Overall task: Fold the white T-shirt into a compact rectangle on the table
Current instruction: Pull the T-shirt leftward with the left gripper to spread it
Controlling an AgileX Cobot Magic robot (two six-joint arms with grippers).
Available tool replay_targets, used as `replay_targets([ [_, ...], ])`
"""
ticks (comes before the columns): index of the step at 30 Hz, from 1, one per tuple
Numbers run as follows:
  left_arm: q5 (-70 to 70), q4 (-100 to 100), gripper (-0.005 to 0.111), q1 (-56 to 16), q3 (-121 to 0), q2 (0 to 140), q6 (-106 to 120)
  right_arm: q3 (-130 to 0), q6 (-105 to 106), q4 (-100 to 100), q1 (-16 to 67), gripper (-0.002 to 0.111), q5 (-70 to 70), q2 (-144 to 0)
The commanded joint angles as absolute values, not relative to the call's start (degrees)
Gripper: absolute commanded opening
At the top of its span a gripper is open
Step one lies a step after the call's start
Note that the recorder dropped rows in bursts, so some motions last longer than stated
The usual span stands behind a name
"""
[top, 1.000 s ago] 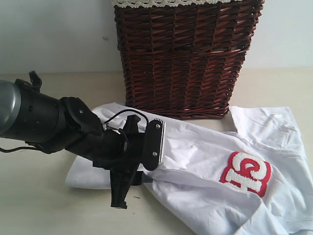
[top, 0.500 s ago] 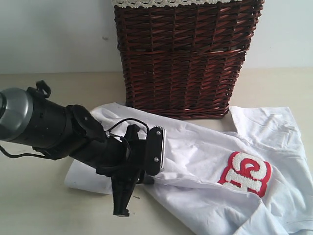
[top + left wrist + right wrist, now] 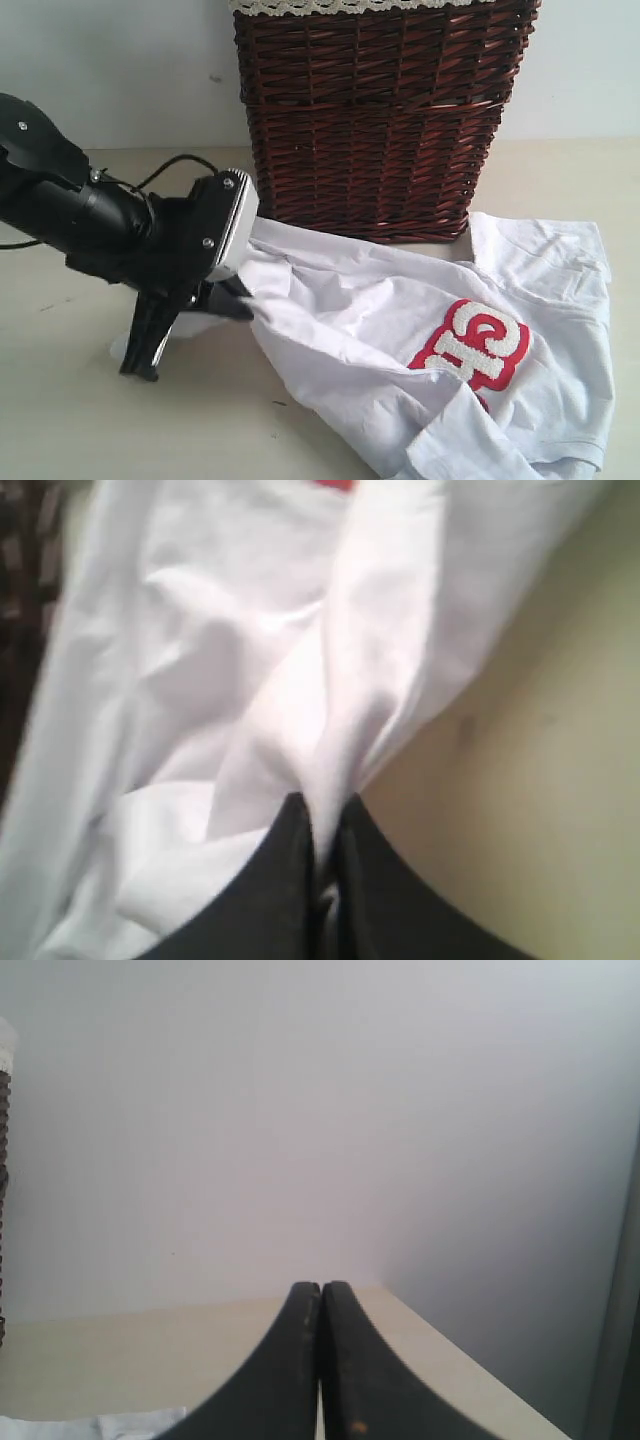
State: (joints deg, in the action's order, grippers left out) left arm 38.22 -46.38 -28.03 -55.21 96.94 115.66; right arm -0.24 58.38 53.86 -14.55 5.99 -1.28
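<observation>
Nearest the exterior camera, the white T-shirt (image 3: 380, 330) lies rumpled across the right half of the table (image 3: 70, 420). Its front folds are bunched low in the view, and a red patch (image 3: 470, 345) with fuzzy white lettering faces up amid the creases. At the garment's left end, the left gripper (image 3: 243, 306) is clamped narrow on a gathered pinch of white cloth. The fabric is drawn up off the tabletop into the grip and runs back toward the patch in a slanting ridge. The left wrist view confirms the hold: the left gripper's (image 3: 320, 815) two dark fingers (image 3: 290, 830) meet on a pleat of shirt, with bare beige table beside it. Just behind the shirt stands a dark brown wicker basket (image 3: 375, 120) topped with cream lace trim (image 3: 380, 6), the cloth's far edge lying close before its base; whether the two touch cannot be told. Beyond the basket rises a plain pale wall (image 3: 120, 70). The right gripper (image 3: 320, 1295) appears only in its own wrist view. Its black fingers are pressed together tip to tip with nothing held, above the far stretch of table and facing the wall's corner, with a sliver of white cloth (image 3: 140, 1425) visible below it.
</observation>
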Motion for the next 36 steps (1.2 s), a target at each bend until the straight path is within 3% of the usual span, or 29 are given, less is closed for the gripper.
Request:
replay_targets([
  [1, 58.5, -38.6, 0.0, -27.9, -54.9, 96.1, 106.4, 0.0, 58.5, 53.6, -14.4, 0.0, 5.9, -1.4],
  [5, 66.7, -35.8, 0.0, -27.9, -52.4, 96.1, 105.8, 0.0, 58.5, 53.6, -14.4, 0.0, 5.9, -1.4],
  [11, 61.1, -34.4, 0.007, -27.9, -48.2, 96.1, 105.6, 0.0, 58.5, 53.6, -14.4, 0.0, 5.9, -1.4],
  [15, 58.3, -33.0, 0.026, -27.9, -46.6, 96.1, 105.6, 0.0, 58.5, 53.6, -14.4, 0.0, 5.9, -1.4],
  [19, 57.8, -33.8, 0.055, -27.9, -45.4, 96.1, 102.4, 0.0, 58.5, 53.6, -14.4, 0.0, 5.9, -1.4],
  [21, 55.7, -34.2, 0.064, -27.9, -45.1, 96.1, 98.1, 0.0, 58.5, 53.6, -14.4, 0.0, 5.9, -1.4],
  [26, 25.0, -41.0, 0.056, -27.9, -45.1, 95.5, 98.2, 0.0, 58.5, 53.6, -14.4, 0.0, 5.9, -1.4],
  [29, 21.7, -44.6, 0.018, -27.9, -44.6, 100.6, 104.4, 0.0, 58.5, 53.6, -14.4, 0.0, 5.9, -1.4],
  [30, 21.6, -44.4, 0.0, -27.9, -44.7, 102.8, 104.6, 0.0, 58.5, 53.6, -14.4, 0.0, 5.9, -1.4],
  [36, 14.3, -44.4, 0.0, -27.9, -44.9, 105.8, 114.8, 0.0, 58.5, 53.6, -14.4, 0.0, 5.9, -1.4],
])
